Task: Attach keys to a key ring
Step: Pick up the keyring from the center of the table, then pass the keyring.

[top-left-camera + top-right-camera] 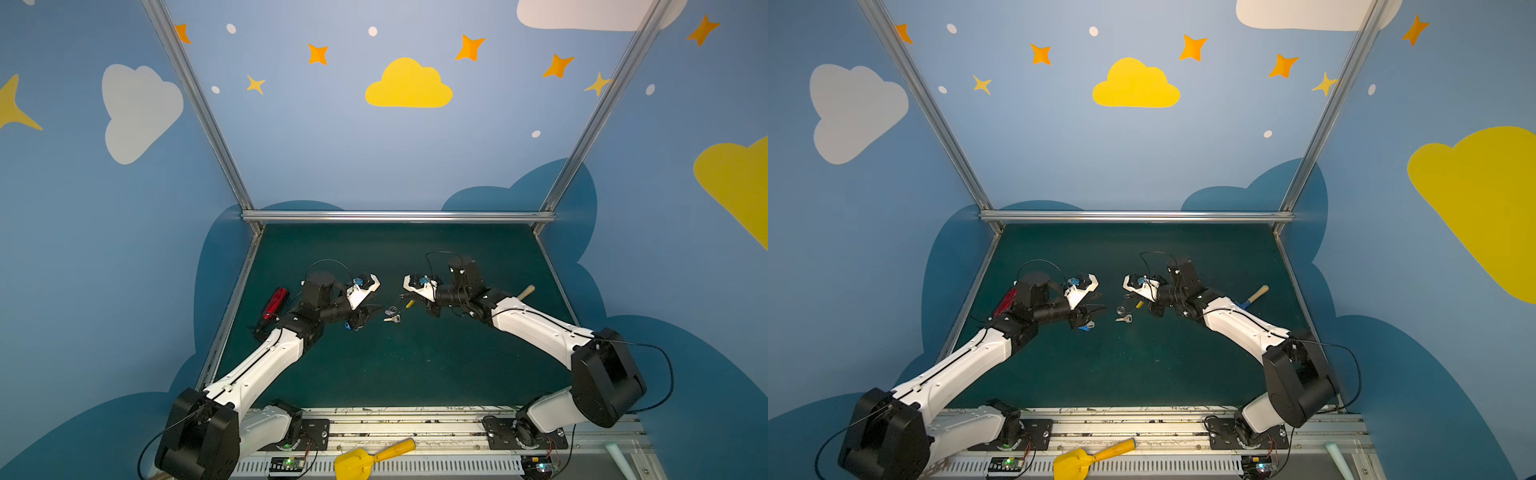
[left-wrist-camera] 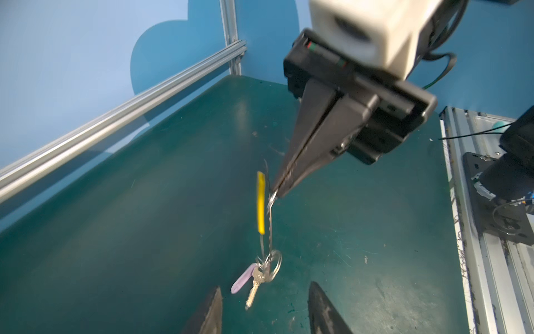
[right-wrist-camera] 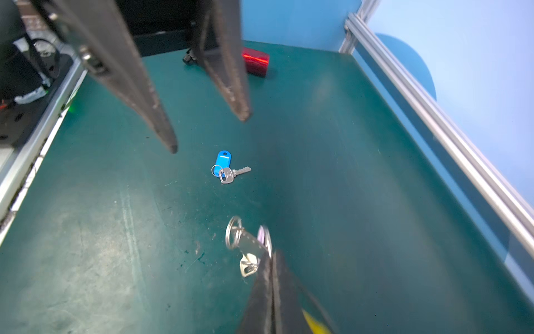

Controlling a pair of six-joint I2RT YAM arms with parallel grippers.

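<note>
My right gripper (image 2: pixel 276 193) is shut on the key ring (image 2: pixel 261 202), a thin dark hoop with a yellow sleeve, and holds it above the green mat. A silver key with a pale oval fob (image 2: pixel 257 279) hangs from the hoop on a split ring, also seen in a top view (image 1: pixel 392 318). A second key with a blue tag (image 3: pixel 228 169) lies flat on the mat. My left gripper (image 2: pixel 265 287) is open with nothing between its fingers. It faces the hanging key and hovers above the blue-tagged key (image 1: pixel 348 326).
A red elongated gadget (image 1: pixel 275 303) lies behind the left arm near the left frame rail. A wooden-handled tool (image 1: pixel 525 292) rests behind the right arm. A yellow scoop (image 1: pixel 374 457) sits on the front rail. Aluminium rails (image 1: pixel 399 216) bound the mat.
</note>
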